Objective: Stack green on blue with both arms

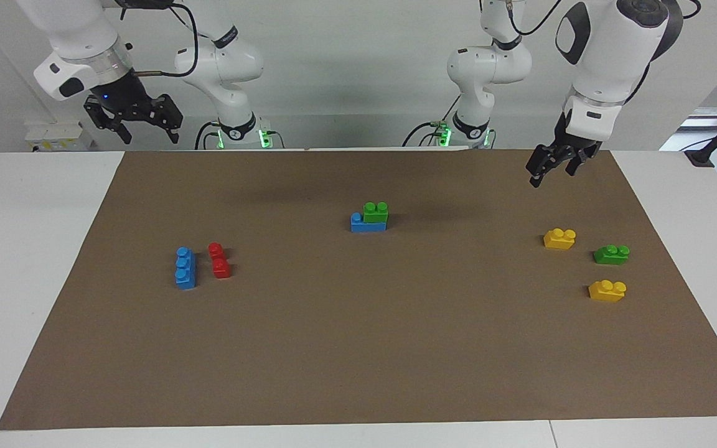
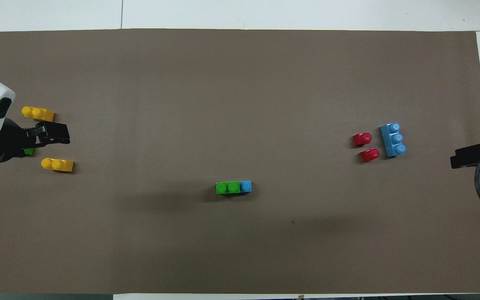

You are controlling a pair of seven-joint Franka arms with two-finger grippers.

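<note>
A plain white wall [image 1: 346, 74] rises past a white table [image 1: 35, 249] under brown paper [image 1: 358, 348].

High facing view across table toward robots at 12 o'clock, steep overhead view from robots' end, sharing brown mat [image 1: 358, 348].

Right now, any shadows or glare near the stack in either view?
Facing view: soft dark patches on the brown mat beside the green on blue stack, toward each arm's end; no glare, bricks sharp. Overhead view: the same diffuse patches either side of the stack, slightly nearer the robots; mat evenly lit, no hotspots.
</note>
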